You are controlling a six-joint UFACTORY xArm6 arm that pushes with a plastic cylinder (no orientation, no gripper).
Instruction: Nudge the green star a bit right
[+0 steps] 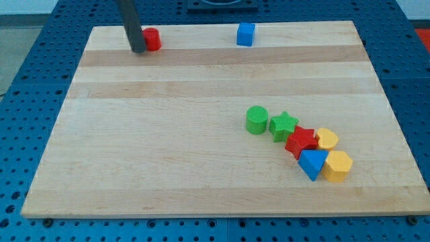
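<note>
The green star [283,125] lies on the wooden board [168,154] at the view's lower right. It touches a green cylinder [256,119] on its left and a red star [301,141] at its lower right. My tip [138,50] is at the board's top left, far from the green star. It stands against the left side of a red block [152,39].
A yellow heart [327,139], a blue triangular block [312,163] and a yellow hexagon [337,166] cluster just right of and below the red star. A blue cube [246,34] sits near the board's top edge. Blue perforated table surrounds the board.
</note>
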